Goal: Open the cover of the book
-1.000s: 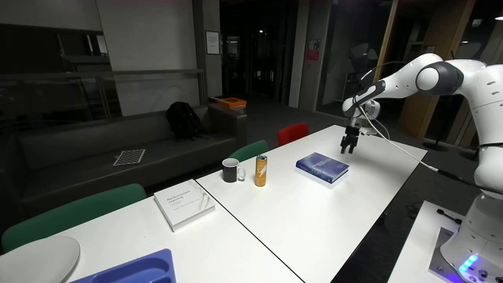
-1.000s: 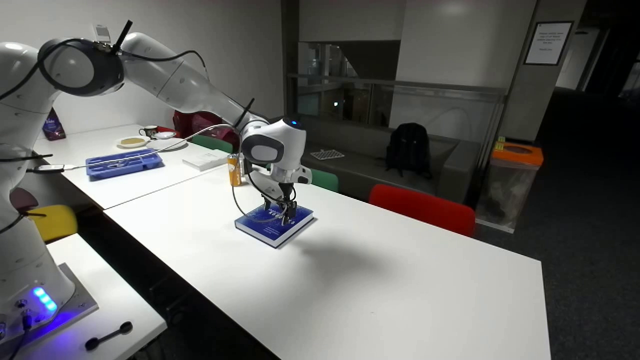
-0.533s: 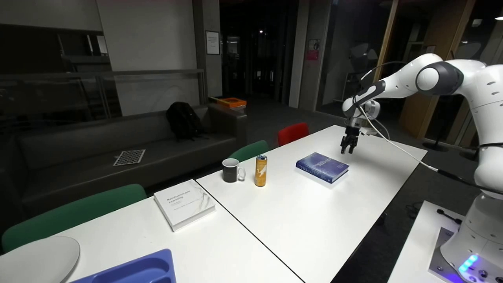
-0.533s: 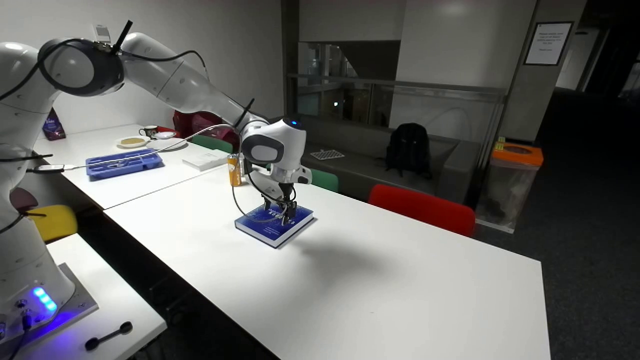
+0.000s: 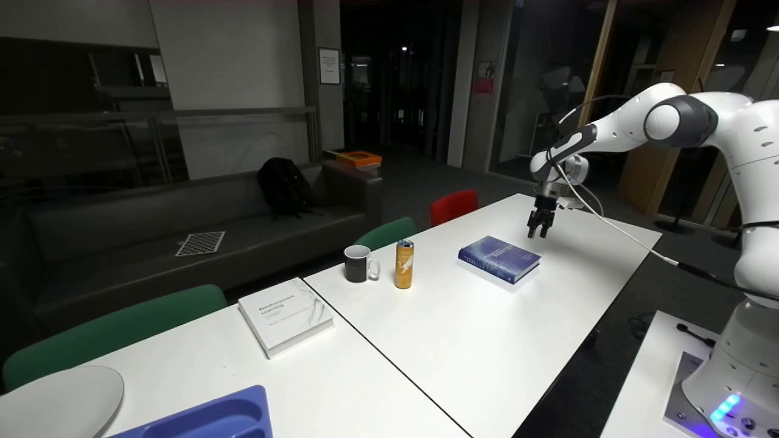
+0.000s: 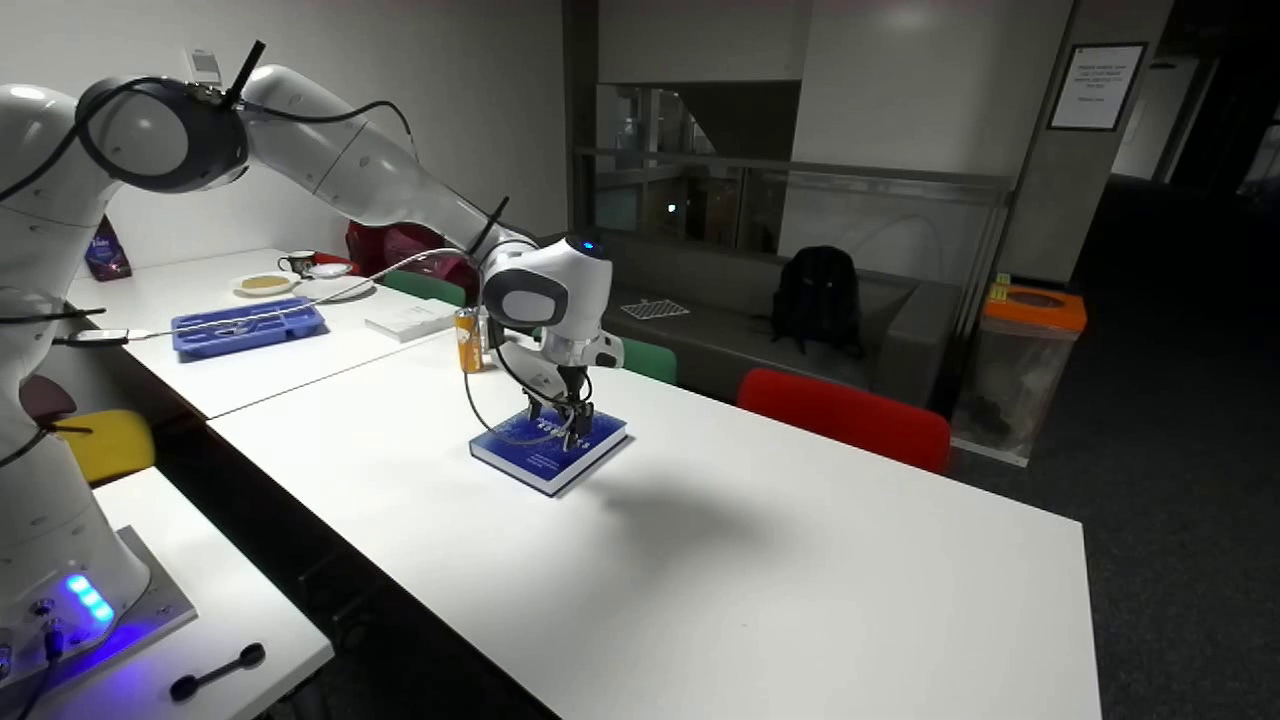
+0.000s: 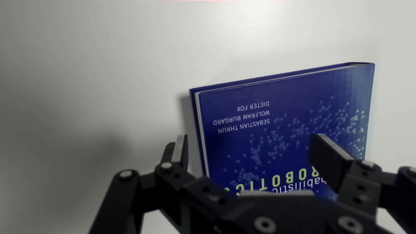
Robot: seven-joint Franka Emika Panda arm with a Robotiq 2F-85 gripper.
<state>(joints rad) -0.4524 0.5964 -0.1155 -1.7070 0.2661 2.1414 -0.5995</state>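
I'm hovering the claw (image 5: 537, 234) near the blue book (image 5: 499, 260), apart from it, with the claw's two fingers (image 7: 328, 162) standing spread wide. The book is lying flat on the white table (image 5: 450, 328), its cover (image 7: 276, 133) resting closed over the pages (image 6: 591, 462). In the wrist view I'm seeing one finger in front of the cover and the other just past its edge. A mug (image 5: 356, 265) is standing near an orange can (image 5: 404, 267), and a white book (image 5: 286, 316) is lying farther from the claw.

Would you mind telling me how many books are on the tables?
2: in both exterior views, a blue book near the gripper and a white book on the adjoining table. The arm may hide others.
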